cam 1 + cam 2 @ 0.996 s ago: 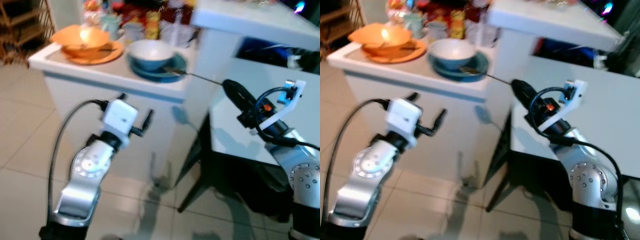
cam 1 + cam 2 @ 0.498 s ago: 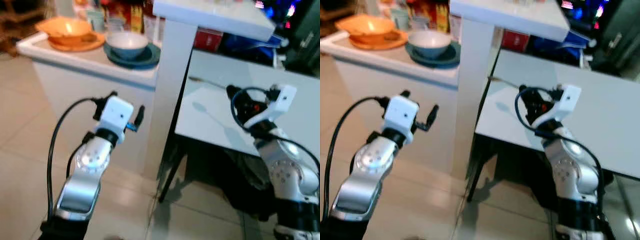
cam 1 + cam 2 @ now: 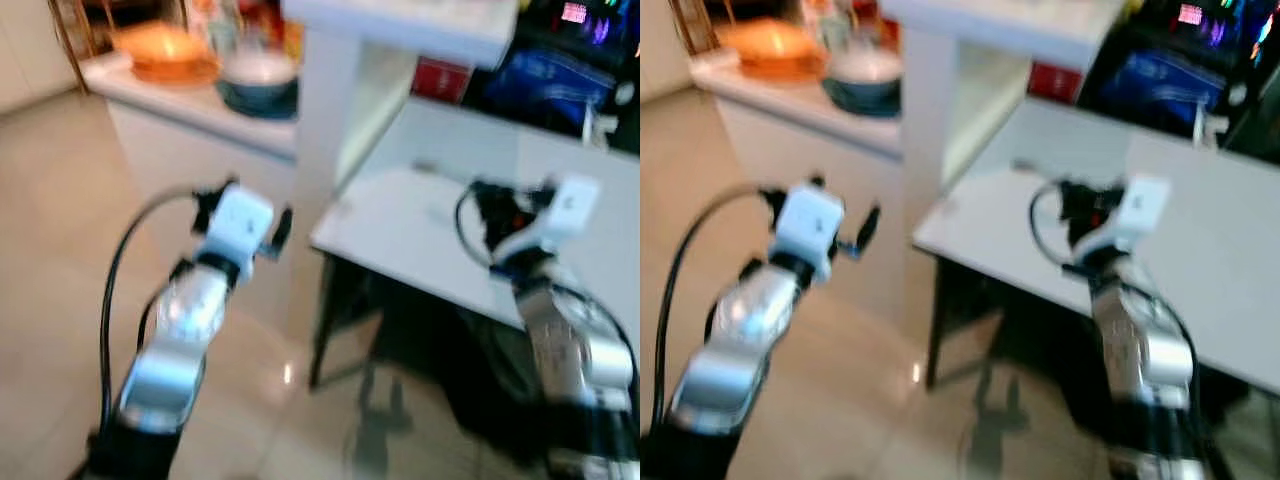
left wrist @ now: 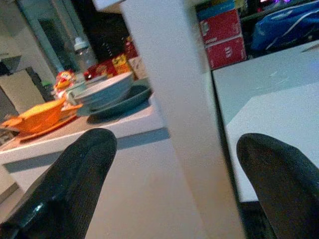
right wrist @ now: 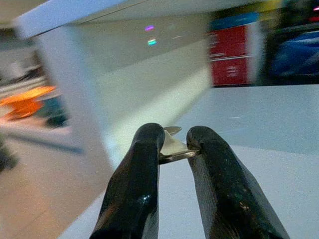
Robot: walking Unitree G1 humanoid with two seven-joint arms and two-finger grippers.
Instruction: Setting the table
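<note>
The head camera is swinging to the right and the whole scene is blurring, so the white counter with the dishes is sliding toward the upper left corner of the eye views compared with half a second ago; the things themselves are not shifting.

The right tool [image 5: 172, 149] is staying clenched on a thin metal spoon [image 5: 172, 146], whose flat silver end is showing pinched between the two black fingers [image 5: 137, 189]. That tool [image 3: 490, 205] is hanging over the white tabletop [image 3: 420, 235], near its front left corner, a little lower than it was a moment ago.

The left tool [image 3: 250, 205] is standing released, its fingers [image 4: 75, 179] spread wide with nothing between them, held in the air in front of the white pillar [image 4: 169, 99] that is standing between the counter and the tabletop.

On the counter [image 3: 190, 100] the orange bowl [image 3: 160, 45] on its orange plate is sitting toward the far left end, and the pale bowl [image 3: 258, 70] on a dark blue-green plate [image 4: 122, 102] is sitting beside it, near the counter's edge next to the pillar. Red boxes [image 4: 222, 37] are standing beyond the tabletop's far edge.
</note>
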